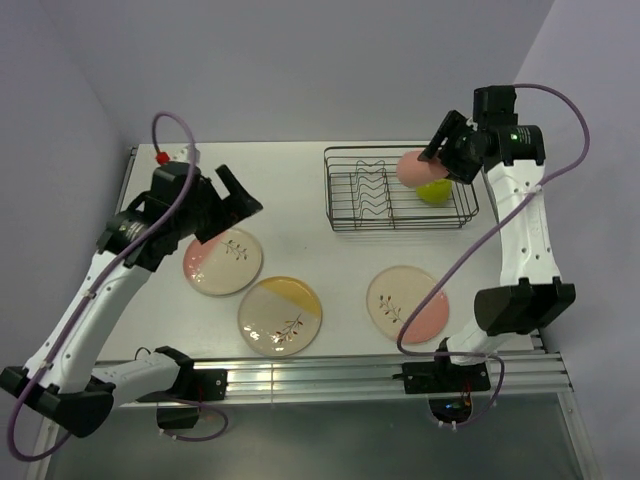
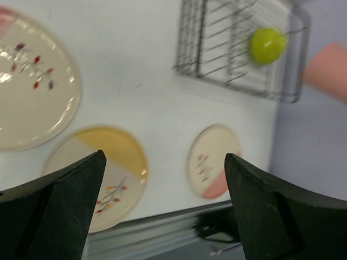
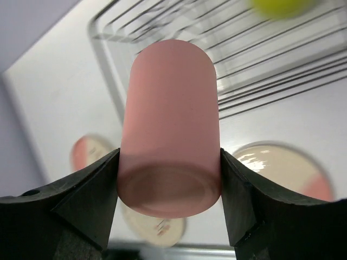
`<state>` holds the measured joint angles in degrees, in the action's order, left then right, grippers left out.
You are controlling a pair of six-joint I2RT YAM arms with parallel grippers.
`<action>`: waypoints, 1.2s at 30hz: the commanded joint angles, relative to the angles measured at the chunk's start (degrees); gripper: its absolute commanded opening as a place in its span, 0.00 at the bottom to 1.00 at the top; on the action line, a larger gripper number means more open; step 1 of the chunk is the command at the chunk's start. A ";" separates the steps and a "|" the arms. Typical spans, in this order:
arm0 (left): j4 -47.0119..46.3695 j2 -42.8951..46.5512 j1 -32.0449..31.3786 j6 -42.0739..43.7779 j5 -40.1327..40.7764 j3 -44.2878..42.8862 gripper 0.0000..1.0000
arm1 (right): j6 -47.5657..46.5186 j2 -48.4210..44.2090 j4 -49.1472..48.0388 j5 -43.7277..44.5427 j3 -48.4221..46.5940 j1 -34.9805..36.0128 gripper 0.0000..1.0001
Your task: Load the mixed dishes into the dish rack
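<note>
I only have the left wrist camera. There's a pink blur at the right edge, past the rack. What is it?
Observer: The pink cup, gripped by the right pincer.
Operator: Is it inside the rack yet?
Observer: The top camera shows it over the dish rack's far right part, next to the lime-green bowl. Whether it touches the wire, I can't tell.
Operator: Where's my left arm?
Observer: The left pincer is open and empty, over the far edge of the leftmost plate.

You have 3 cream plates point(image 1: 223, 262) point(image 1: 280, 315) point(image 1: 407, 305), 1 lime-green bowl point(image 1: 434, 191), 1 pink cup point(image 1: 412, 168) and 1 black wire dish rack point(image 1: 328, 190).
</note>
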<state>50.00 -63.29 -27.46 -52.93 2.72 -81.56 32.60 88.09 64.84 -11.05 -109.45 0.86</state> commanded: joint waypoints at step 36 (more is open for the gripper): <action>4.93 -0.08 -3.12 21.90 0.35 7.47 0.99 | -6.41 31.87 4.33 18.17 -8.32 -8.16 0.00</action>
<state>54.78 -62.92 -30.35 -32.18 1.93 -72.23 25.89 118.06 71.29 9.43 -118.15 -6.52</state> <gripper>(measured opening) 0.992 0.731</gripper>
